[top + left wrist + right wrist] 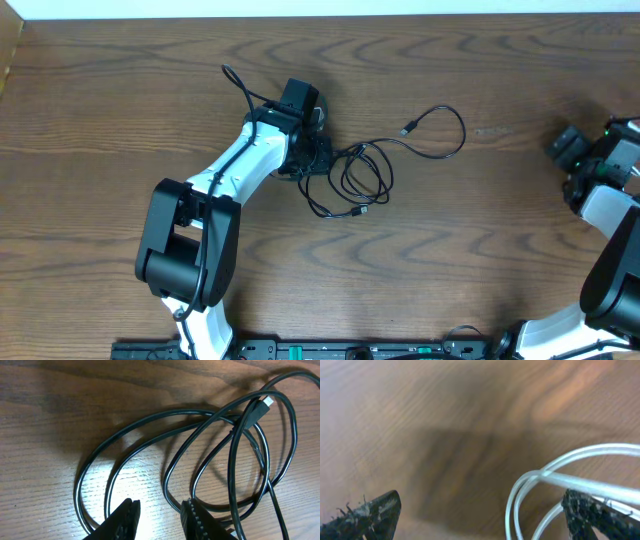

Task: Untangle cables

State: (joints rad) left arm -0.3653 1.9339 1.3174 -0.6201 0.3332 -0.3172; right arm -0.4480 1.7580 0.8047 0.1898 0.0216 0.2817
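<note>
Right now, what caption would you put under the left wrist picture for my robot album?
Left gripper, fingertips apart, at the edge of black cable loops on a wooden table.

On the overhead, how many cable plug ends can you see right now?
2. The upper plug lies up and right of the black tangle. The lower plug sits at its bottom edge. More may hide by the left gripper.
</note>
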